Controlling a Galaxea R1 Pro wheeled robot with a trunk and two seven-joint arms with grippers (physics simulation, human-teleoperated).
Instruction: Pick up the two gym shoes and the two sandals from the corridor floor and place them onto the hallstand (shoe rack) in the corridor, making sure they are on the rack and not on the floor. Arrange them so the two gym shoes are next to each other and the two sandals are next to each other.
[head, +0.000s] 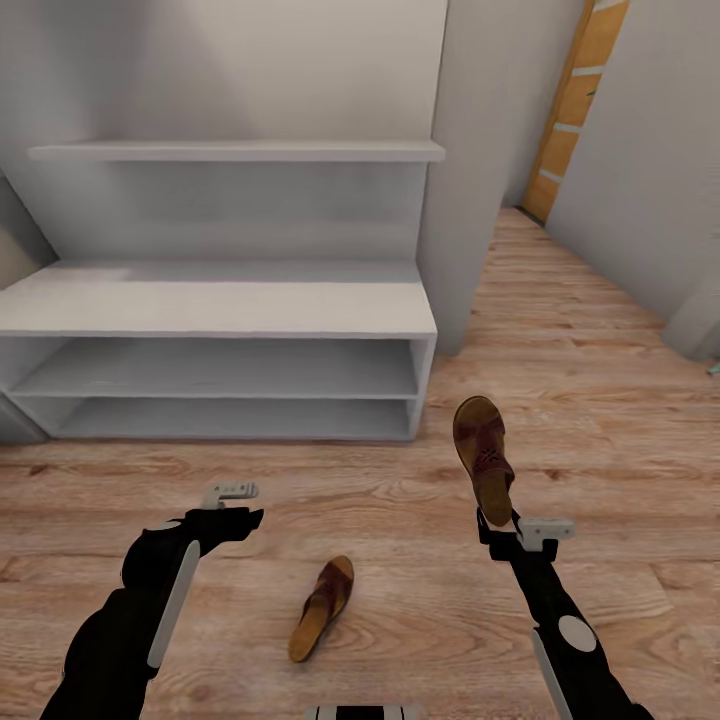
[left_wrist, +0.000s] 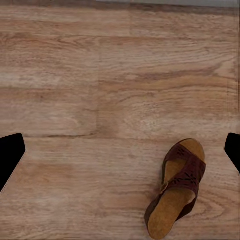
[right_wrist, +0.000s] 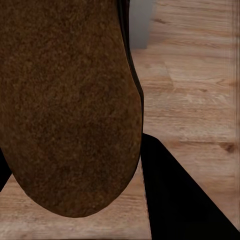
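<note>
Sandal (head: 484, 455) upright in raised right gripper (head: 497, 524).

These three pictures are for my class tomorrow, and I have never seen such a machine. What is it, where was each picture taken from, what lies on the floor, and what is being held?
It is a simulated two-armed robot, steered by a person. The large picture comes from a camera on its head, looking down over both black arms. The other two come from cameras near each gripper.

Ahead stands a white hallstand with open tiers, on a wood-plank corridor floor. One brown sandal lies on the floor between the arms; the left wrist camera sees it from above.

The right gripper holds the second sandal up in the air; its sole looms close before the right wrist camera. The left gripper is open and holds nothing.
</note>
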